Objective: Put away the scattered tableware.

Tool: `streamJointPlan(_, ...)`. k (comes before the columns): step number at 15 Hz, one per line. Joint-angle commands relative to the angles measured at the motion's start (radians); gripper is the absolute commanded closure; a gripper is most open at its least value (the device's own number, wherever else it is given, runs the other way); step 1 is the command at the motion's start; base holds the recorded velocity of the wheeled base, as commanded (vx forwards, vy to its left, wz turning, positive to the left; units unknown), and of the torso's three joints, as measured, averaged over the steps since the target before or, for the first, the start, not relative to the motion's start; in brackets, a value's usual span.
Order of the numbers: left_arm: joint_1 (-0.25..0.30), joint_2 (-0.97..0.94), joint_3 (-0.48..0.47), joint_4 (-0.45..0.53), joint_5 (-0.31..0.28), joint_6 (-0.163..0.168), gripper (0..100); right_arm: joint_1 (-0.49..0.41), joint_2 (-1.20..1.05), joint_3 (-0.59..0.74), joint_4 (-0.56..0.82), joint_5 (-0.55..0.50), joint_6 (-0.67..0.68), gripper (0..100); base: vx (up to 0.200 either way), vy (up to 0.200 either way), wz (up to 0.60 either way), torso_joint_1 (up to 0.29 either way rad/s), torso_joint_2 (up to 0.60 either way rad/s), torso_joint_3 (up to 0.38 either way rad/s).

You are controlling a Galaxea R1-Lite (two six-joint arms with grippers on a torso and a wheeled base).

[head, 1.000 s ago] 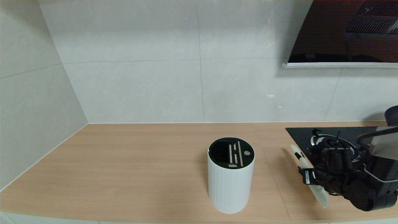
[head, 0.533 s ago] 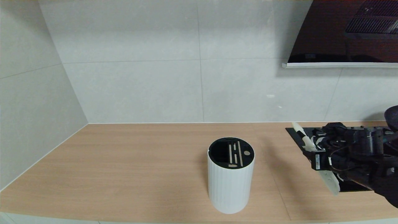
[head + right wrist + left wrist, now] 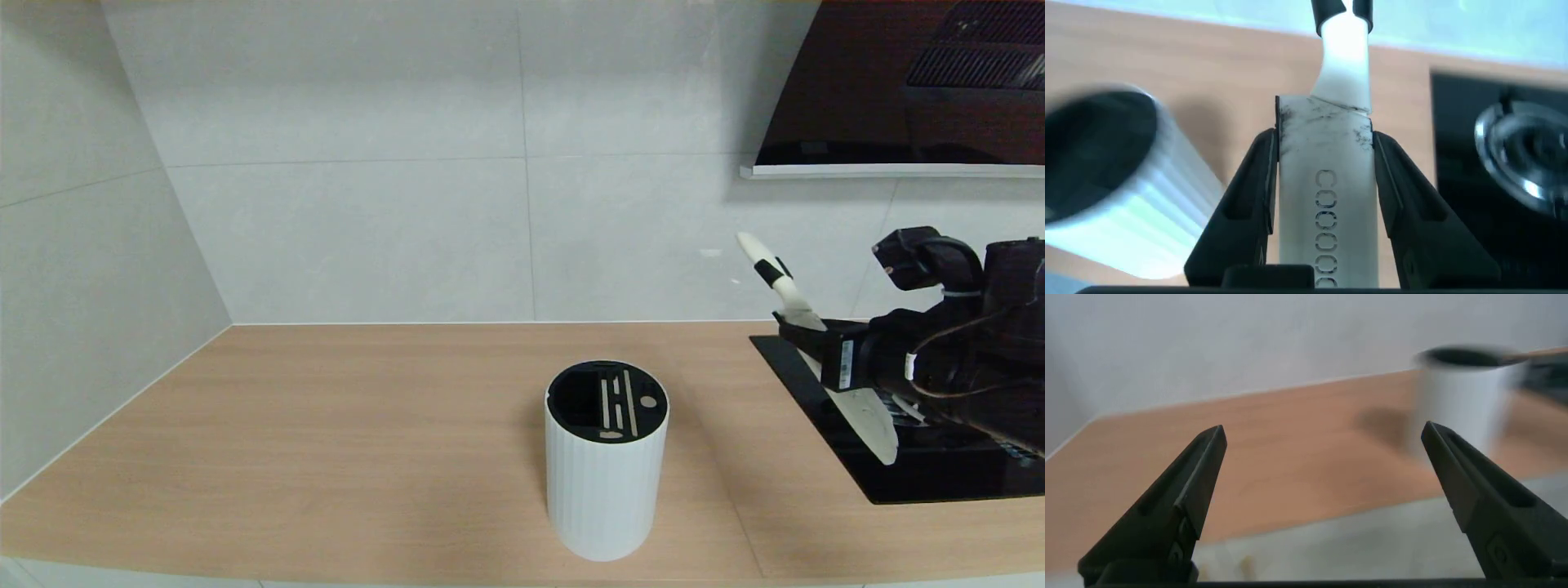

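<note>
Left end effector [image 3: 1323, 434]: jaws wide apart, nothing between them, moving in front of the near edge of the table [image 3: 367, 425]. Knife holder [image 3: 606, 461], a white ribbed cylinder with a black slotted top, stands upright on the table near the front edge, centre-right; it is blurred in the left wrist view [image 3: 1458, 400]. Right of it, well apart, the white knife [image 3: 867, 415] is up in the air and tilted: handle with black band high and far, blade tip low over the left part of the black cooktop [image 3: 914, 482]. Right end effector [image 3: 824, 359] is clamped on the blade just below the handle; the wrist view shows both fingers [image 3: 1253, 188] pressed to the blade's edges [image 3: 1327, 163]. Range hood [image 3: 898, 82] top right.
</note>
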Motion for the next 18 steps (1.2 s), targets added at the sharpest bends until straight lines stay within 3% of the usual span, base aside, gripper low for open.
streamJointPlan(1, -0.011, 0.412, -0.352, 0.079, -0.252, -0.022, 0, 0.114, -0.071, -0.089, 0.053, -0.003, -0.001, 100, 0.000, 0.000, 0.00, 0.000, 0.00, 0.000)
streamJointPlan(2, -0.011, 0.562, -0.450, 0.077, -0.319, -0.024, 0, 0.163, -0.074, -0.103, 0.056, -0.004, -0.001, 100, 0.000, 0.000, 0.00, 0.000, 0.00, 0.000)
streamJointPlan(3, -0.017, 0.665, -0.506, 0.076, -0.348, -0.030, 0, 0.193, -0.075, -0.110, 0.056, -0.004, -0.001, 100, 0.000, 0.000, 0.00, 0.000, 0.00, 0.000)
streamJointPlan(4, -0.054, 0.794, -0.571, 0.061, -0.356, -0.053, 0, 0.239, -0.077, -0.112, 0.056, -0.009, 0.003, 100, 0.000, 0.000, 0.00, 0.000, 0.00, 0.000)
streamJointPlan(5, -0.120, 0.872, -0.594, 0.033, -0.356, -0.097, 0, 0.273, -0.074, -0.110, 0.056, -0.015, 0.006, 100, 0.000, 0.000, 0.00, 0.000, 0.00, 0.000)
streamJointPlan(6, -0.230, 0.966, -0.599, -0.068, -0.353, -0.199, 0, 0.318, -0.072, -0.106, 0.057, -0.037, 0.006, 100, 0.000, 0.000, 0.00, 0.000, 0.00, 0.000)
streamJointPlan(7, -0.304, 1.055, -0.597, -0.183, -0.344, -0.301, 0, 0.356, -0.060, -0.107, 0.057, -0.067, 0.009, 100, 0.000, 0.000, 0.00, 0.000, 0.00, 0.000)
streamJointPlan(8, -0.353, 1.128, -0.595, -0.285, -0.322, -0.377, 0, 0.377, -0.048, -0.112, 0.056, -0.097, 0.016, 100, 0.000, 0.000, 0.00, 0.000, 0.00, 0.000)
streamJointPlan(11, -0.457, 1.328, -0.548, -0.624, -0.203, -0.610, 0, 0.437, -0.016, -0.118, 0.045, -0.132, 0.046, 100, 0.000, 0.000, 0.00, 0.000, 0.00, 0.000)
streamJointPlan(13, -0.495, 1.443, -0.525, -0.825, -0.184, -0.714, 0, 0.456, 0.007, -0.132, 0.044, -0.146, 0.082, 100, 0.000, 0.000, 0.00, 0.000, 0.00, 0.000)
streamJointPlan(15, -0.537, 1.504, -0.500, -0.950, -0.166, -0.752, 0, 0.477, 0.037, -0.147, 0.044, -0.184, 0.108, 100, 0.000, 0.000, 0.00, 0.000, 0.00, 0.000)
streamJointPlan(18, -0.598, 1.575, -0.517, -0.984, -0.069, -0.756, 0, 0.552, 0.073, -0.175, 0.038, -0.192, 0.187, 100, 0.000, 0.000, 0.00, 0.000, 0.00, 0.000)
